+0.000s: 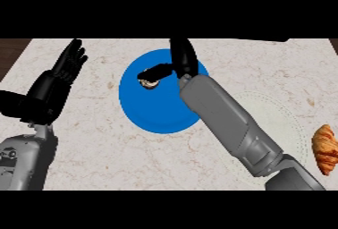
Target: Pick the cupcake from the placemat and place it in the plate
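Note:
The cupcake (149, 83) lies tipped on the upper left part of the blue plate (158, 118), dark wrapper and pale top showing. My right hand (183, 57) hovers over the plate's far rim, its fingers stretched straight away from me. Its thumb (156, 71) points left and sits just above the cupcake, touching or nearly touching it. The pale placemat (274, 112), the same colour as the counter with a faint stitched edge, lies right of the plate under my right forearm. My left hand (61, 78) rests open at the left, fingers up.
A croissant (325, 148) lies near the right edge of the marble counter, beside the placemat. The counter runs up to the top of the view, with a brown strip at the far left.

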Available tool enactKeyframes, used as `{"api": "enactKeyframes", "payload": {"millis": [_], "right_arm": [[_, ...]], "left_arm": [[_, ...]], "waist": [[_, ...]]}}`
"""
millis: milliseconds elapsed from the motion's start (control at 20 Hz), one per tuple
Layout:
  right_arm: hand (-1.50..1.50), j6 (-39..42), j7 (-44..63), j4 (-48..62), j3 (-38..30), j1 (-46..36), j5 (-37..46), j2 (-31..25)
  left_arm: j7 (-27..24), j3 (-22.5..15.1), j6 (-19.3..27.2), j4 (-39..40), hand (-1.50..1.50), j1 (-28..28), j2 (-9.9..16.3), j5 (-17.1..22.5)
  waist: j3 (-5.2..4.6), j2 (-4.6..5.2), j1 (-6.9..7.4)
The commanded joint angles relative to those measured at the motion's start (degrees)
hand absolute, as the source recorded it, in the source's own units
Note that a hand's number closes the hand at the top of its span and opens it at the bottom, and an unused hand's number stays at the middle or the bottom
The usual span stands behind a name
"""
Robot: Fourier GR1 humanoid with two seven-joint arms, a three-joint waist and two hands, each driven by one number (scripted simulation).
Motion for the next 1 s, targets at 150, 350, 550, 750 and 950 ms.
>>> {"api": "enactKeyframes", "payload": {"millis": [150, 350, 550, 750, 950], "right_arm": [[-1.50, -0.64, -6.61, -0.09, -7.03, 0.16, -7.86, 0.00], [-1.50, 2.39, -12.58, 0.58, -10.58, 5.49, -8.06, -2.84], [-1.50, 9.34, -16.27, -4.71, -12.30, 11.87, -9.59, -8.49], [-1.50, 14.88, -17.07, -4.20, -14.84, 12.67, -9.79, -12.84], [-1.50, 20.70, -17.88, -5.84, -16.14, 15.58, -9.66, -17.78]], "left_arm": [[-1.01, 1.01, 1.09, 1.78, 0.00, 0.63, 0.17, -1.71], [-0.14, 2.41, -0.36, -1.68, 0.00, 4.34, 1.01, 0.10], [1.13, 2.55, 0.97, -2.17, 0.00, 4.09, 0.66, -1.06], [-2.34, 3.96, -0.97, -2.45, 0.00, 6.73, 1.34, -0.26], [2.39, 3.43, -0.51, -5.82, 0.00, 5.55, 0.84, 0.15]], "waist": [[-0.01, -0.79, -3.81], [0.00, -1.07, -4.48], [0.01, -1.32, -5.49], [-0.02, -1.19, -5.01], [0.00, -1.27, -4.99]]}}
